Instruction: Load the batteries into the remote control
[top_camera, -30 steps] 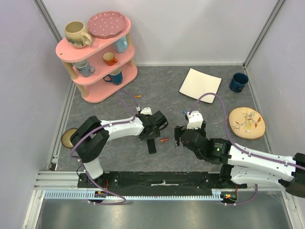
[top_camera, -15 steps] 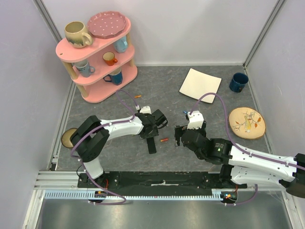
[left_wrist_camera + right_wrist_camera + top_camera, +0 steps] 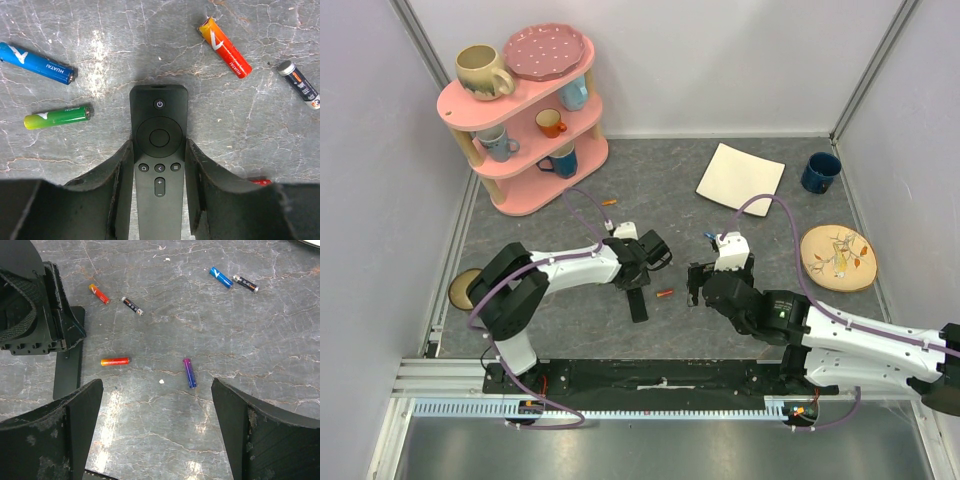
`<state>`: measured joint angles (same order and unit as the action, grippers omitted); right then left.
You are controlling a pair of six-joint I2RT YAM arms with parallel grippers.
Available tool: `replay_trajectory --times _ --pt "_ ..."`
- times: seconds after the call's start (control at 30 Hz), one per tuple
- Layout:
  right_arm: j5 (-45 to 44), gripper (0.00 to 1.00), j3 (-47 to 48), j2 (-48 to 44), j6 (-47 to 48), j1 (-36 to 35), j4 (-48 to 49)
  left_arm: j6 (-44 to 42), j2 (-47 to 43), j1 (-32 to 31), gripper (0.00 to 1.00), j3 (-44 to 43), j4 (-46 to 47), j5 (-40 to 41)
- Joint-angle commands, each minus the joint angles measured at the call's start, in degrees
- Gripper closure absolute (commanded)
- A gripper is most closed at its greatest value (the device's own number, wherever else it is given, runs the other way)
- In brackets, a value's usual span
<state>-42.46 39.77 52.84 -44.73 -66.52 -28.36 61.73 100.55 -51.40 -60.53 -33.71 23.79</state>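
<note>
Left wrist view: the remote control [image 3: 159, 150] lies face-up on the table [image 3: 110, 50], likely light, stiff and slick, best pinched across its long edges, where the left gripper [image 3: 159, 145] flanks it with narrow jaws, grip unclear; the right gripper [image 3: 156, 384] gapes wide

Pink shelf [image 3: 525, 188], white plate [image 3: 740, 175], navy mug [image 3: 820, 172]

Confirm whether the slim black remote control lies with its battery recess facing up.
No: the black remote control shows its buttons upward.

Left end effector [image 3: 160, 150] clamped; right [image 3: 156, 388] wide
</note>
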Motion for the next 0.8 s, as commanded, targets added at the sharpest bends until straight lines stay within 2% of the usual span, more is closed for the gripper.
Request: replay_trajectory --times 0.0,0.03,0.17,0.27,0.3,0.37,0.4,0.43,0.47,0.53,0.6,0.63,0.7,0.73,0.77 --pt "-1.6 0.02 1.5 -1.2 0.1 0.1 -0.5 -1.2 -3.4 0.2 0.91 1.9 1.7 0.9" --pt "-1.4 0.02 2.1 -1.2 0.3 0.2 -0.6 -2.3 -4.7 0.2 0.98 1.9 2.2 0.6" --pt "-2.4 0.02 5.3 -0.9 1.9 0.3 -1.5 -6.6 -17.4 0.2 0.98 3.0 6.1 -0.3" --pt "-6.7 0.03 8.5 -0.5 1.5 0.3 -3.9 -12.7 -25.6 1.3 0.98 6.6 14.1 -3.9" --pt "-7.4 0.03 8.8 -0.3 1.5 0.4 -4.2 -14.0 -32.1 3.2 0.98 10.7 20.6 -5.9" --pt "-7.6 0.03 9.0 -0.5 2.0 0.8 -3.3 -15.2 -39.3 6.3 0.98 16.6 29.4 -13.6" --pt "-5.3 0.03 9.1 -0.6 3.4 1.4 -2.4 -15.4 -45.4 10.3 0.98 23.0 33.5 -17.0" --pt "-3.3 0.03 9.1 -1.1 4.2 2.0 -1.4 -15.3 -48.2 12.4 0.98 25.7 42.2 -23.3" --pt "-0.9 0.02 9.1 -1.5 4.6 2.8 0.7 -15.2 -50.3 14.0 0.98 28.3 46.0 -25.8" --pt "9.5 0.02 8.7 -3.3 6.5 5.6 4.3 -14.6 -54.9 18.2 0.98 33.3 51.5 -31.8" --pt "18.0 0.02 7.1 -4.4 6.9 8.8 10.4 -13.8 -56.5 22.5 0.98 35.5 54.0 -36.3" --pt "25.2 0.02 6.4 -5.5 6.2 9.8 12.5 -12.1 -57.4 23.8 0.98 36.4 55.8 -42.7" --pt "32.2 0.02 3.6 -6.5 5.2 12.5 20.0 -8.9 -57.8 26.9 0.98 40.6 67.2 -48.2" --pt "39.4 0.02 2.7 -6.9 4.6 13.3 22.5 -5.0 -57.8 27.7 0.98 42.0 72.1 -52.1" --pt "42.2 0.02 1.1 -6.8 3.1 14.1 27.3 -3.0 -56.7 28.3 0.98 43.2 80.6 -53.8"
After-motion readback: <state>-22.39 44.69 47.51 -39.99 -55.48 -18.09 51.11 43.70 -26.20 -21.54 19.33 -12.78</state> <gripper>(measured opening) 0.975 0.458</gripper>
